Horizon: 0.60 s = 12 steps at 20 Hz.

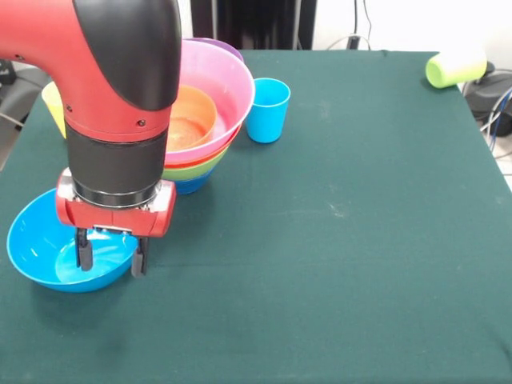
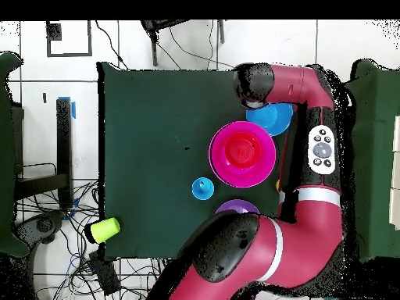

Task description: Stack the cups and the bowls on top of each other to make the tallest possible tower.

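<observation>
My gripper hangs open over the right side of the light blue bowl at the table's front left; one finger is inside the bowl and the other stands at its right rim. The tower stands behind it: a large pink bowl on top holding the small orange bowl, with orange-red, lime green and dark blue bowls beneath. A purple bowl shows behind it. A light blue cup stands upright to its right. A yellow cup is partly hidden by the arm. A lime green cup lies on its side at the back right.
The dark green table is bounded by cables and gear past its right edge. In the overhead view the arm covers the gripper; the pink bowl, light blue bowl, blue cup and green cup show.
</observation>
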Motion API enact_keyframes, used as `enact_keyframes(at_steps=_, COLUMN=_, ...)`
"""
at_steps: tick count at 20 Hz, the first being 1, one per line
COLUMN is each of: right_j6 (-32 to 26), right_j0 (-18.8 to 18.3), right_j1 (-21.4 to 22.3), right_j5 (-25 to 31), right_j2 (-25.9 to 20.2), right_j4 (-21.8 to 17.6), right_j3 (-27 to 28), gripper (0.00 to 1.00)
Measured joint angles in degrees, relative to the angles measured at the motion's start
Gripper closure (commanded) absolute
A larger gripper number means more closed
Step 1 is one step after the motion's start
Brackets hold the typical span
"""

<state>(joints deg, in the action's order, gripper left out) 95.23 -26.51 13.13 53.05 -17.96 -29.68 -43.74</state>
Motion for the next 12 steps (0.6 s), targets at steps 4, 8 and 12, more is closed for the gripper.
enact_keyframes(at_steps=4, right_j6=0.0, right_j0=0.0, right_j1=0.33, right_j5=-0.83, right_j2=0.64, right_j4=0.01, right_j3=-1.0, gripper=0.0)
enact_keyframes(at_steps=8, right_j6=0.0, right_j0=0.0, right_j1=0.79, right_j5=-0.91, right_j2=1.04, right_j4=0.12, right_j3=-2.07, gripper=0.0)
enact_keyframes(at_steps=12, right_j6=0.0, right_j0=0.01, right_j1=1.95, right_j5=-1.1, right_j2=1.86, right_j4=0.14, right_j3=-4.48, gripper=0.0)
